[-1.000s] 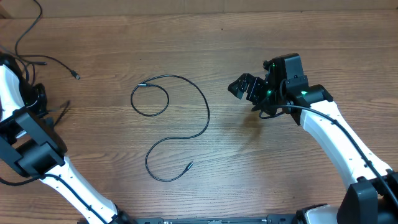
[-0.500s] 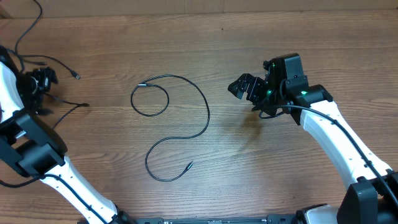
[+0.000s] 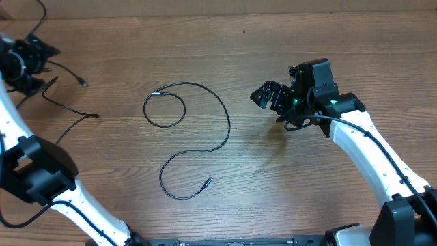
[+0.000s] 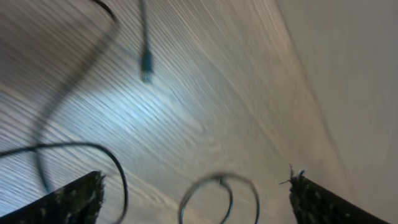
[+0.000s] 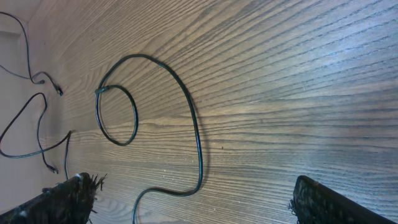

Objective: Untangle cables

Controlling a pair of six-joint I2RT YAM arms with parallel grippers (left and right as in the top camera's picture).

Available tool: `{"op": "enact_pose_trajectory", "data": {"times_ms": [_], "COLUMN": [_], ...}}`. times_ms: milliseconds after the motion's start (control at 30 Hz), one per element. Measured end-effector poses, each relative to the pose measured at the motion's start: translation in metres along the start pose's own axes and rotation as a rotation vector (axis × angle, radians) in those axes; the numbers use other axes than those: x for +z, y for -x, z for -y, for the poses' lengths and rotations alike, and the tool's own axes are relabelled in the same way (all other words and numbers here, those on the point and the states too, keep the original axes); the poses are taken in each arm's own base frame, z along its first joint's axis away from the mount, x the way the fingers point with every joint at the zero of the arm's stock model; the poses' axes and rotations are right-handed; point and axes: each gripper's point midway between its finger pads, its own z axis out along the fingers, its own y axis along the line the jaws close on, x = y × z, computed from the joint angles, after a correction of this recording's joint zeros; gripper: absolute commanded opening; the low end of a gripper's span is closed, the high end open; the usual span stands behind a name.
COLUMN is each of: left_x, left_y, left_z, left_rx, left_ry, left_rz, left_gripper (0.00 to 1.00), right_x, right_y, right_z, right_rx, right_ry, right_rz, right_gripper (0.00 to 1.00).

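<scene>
**Near field, 6 o'clock to centre.** One cable lies alone on the table. Its near plug is at 6 o'clock, and it runs in an S to a small closed loop at centre. It touches no other strand and is judged to be already separated.

**3 o'clock.** The right gripper hovers beside that cable. Its fingers are wide apart and nothing is between them.

**Far field, 10 o'clock.** The left gripper sits over the other cables. Its fingers are spread and no strand is seen clamped between them.

**Step in hand.** This is judged to be work on the far-left group. The next move calls for closing on a single strand near a plug and drawing it toward centre without dragging its neighbours.

**Limits.**
- The left wrist view is smeared.
- The strands run off the left edge and pass under the arm.
- The number of cables and any crossings cannot be told.
</scene>
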Motion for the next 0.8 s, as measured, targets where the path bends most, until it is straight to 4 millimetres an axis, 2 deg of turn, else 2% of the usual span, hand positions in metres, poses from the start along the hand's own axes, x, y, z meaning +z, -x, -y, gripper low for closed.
{"op": "enact_pose_trajectory", "data": {"times_ms": [67,167,267,333,533,733,800], "left_x": [0.005,0.012,0.011,0.005,-0.014,-0.018,-0.018], "left_y": [-0.013,-0.031,-0.037,-0.039,-0.036,-0.027,-0.024], "left_z": [0.007,0.0,-0.015,-0.032,-0.07,-0.076,-0.076], "left_rx": [0.039,0.073,0.093,0.081,0.039,0.029,0.017], "left_ry": [0.016,0.133,0.255,0.357,0.595,0.64,0.641], "left_rz": [-0.035,-0.073,-0.078,-0.079,-0.032,0.018,0.032], "left_gripper": [0.8,0.7,0.66,0.65,0.67,0.62,0.57], "right_x": [0.0,0.0,0.0,0.0,0.0,0.0,0.0], "right_y": [0.0,0.0,0.0,0.0,0.0,0.0,0.0], "right_z": [0.0,0.0,0.0,0.0,0.0,0.0,0.0], "right_rx": [0.001,0.0,0.0,0.0,-0.001,0.0,-0.001], "right_ry": [0.0,0.0,0.0,0.0,0.0,0.0,0.0], "right_rz": [0.0,0.0,0.0,0.0,0.0,0.0,0.0], "right_gripper": [1.0,1.0,1.0,1.0,1.0,1.0,1.0]}}
